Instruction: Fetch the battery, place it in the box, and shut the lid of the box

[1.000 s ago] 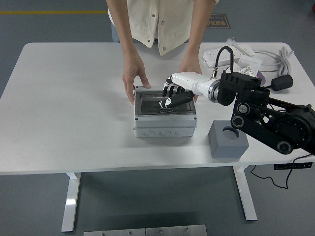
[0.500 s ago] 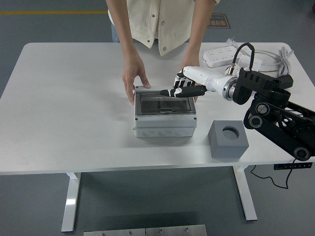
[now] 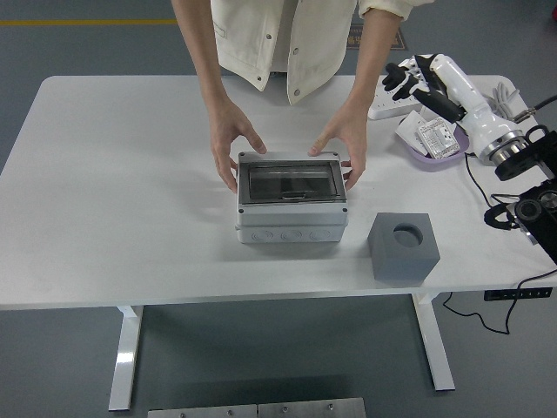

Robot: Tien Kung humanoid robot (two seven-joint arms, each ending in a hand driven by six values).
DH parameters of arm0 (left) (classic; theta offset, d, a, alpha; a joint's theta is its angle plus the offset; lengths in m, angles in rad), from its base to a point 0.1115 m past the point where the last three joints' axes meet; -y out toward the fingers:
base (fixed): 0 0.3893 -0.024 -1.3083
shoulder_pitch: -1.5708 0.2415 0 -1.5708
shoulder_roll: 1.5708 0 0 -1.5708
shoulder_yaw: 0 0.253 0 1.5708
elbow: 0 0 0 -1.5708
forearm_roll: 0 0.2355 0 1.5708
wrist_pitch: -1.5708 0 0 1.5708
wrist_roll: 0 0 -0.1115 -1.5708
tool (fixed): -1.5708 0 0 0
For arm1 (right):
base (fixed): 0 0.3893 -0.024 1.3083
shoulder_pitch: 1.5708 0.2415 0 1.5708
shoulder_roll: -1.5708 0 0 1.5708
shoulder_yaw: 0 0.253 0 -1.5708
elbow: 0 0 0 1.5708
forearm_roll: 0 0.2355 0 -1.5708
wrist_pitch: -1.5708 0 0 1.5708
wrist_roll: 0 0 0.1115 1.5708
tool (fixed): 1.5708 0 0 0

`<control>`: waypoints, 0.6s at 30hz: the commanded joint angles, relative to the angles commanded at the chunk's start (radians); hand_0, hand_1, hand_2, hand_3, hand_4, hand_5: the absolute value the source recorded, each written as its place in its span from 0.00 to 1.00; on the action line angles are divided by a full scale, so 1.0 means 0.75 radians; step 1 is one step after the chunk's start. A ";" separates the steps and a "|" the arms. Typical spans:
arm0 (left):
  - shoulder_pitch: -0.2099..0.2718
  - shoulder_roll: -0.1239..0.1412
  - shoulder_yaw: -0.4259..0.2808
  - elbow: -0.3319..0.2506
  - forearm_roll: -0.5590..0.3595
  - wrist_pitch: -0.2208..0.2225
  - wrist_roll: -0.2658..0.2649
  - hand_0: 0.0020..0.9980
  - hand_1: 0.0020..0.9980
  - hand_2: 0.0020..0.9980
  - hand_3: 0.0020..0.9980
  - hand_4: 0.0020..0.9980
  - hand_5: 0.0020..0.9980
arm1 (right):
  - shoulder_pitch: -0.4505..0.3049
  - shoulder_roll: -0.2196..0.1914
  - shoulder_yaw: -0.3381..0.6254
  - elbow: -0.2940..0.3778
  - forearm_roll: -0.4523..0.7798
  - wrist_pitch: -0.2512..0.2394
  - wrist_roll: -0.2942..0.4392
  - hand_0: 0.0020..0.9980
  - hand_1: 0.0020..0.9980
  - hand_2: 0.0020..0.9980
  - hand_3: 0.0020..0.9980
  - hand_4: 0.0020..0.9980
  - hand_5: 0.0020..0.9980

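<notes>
Box (image 3: 291, 202) lid shut, person's hands (image 3: 228, 139) flanking it, right hand (image 3: 416, 77) loosely curled, empty

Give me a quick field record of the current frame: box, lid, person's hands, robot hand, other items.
box: grey box at table centre
lid: dark window lid down flat on the box
person's hands: one hand on the box's left side, the other on its right side
right robot hand: raised over the far right of the table, fingers relaxed, holding nothing
left robot hand: not in view
grey block: right of the box, round hole on top
power strip: far right
</notes>
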 joint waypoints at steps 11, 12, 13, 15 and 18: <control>0.016 -0.009 -0.054 0.000 0.044 -0.004 0.006 0.65 0.72 0.62 0.59 0.56 0.28 | -0.212 0.112 0.243 -0.112 0.346 -0.005 0.210 0.53 0.48 0.52 0.51 1.00 1.00; 0.016 -0.010 -0.055 0.000 0.045 -0.004 0.006 0.65 0.72 0.62 0.59 0.56 0.28 | -0.222 0.119 0.248 -0.122 0.369 0.004 0.207 0.53 0.48 0.52 0.51 1.00 1.00; 0.016 -0.010 -0.056 0.000 0.046 -0.004 0.006 0.65 0.72 0.62 0.59 0.56 0.28 | -0.229 0.125 0.250 -0.131 0.385 0.014 0.201 0.53 0.48 0.52 0.51 1.00 1.00; 0.016 -0.011 -0.057 0.000 0.046 -0.005 0.005 0.65 0.72 0.62 0.59 0.56 0.28 | -0.243 0.137 0.252 -0.144 0.406 0.030 0.190 0.53 0.48 0.52 0.51 1.00 1.00; 0.016 -0.011 -0.057 0.000 0.047 -0.004 0.003 0.65 0.72 0.62 0.58 0.56 0.28 | -0.257 0.152 0.254 -0.151 0.417 0.045 0.177 0.54 0.48 0.54 0.53 1.00 1.00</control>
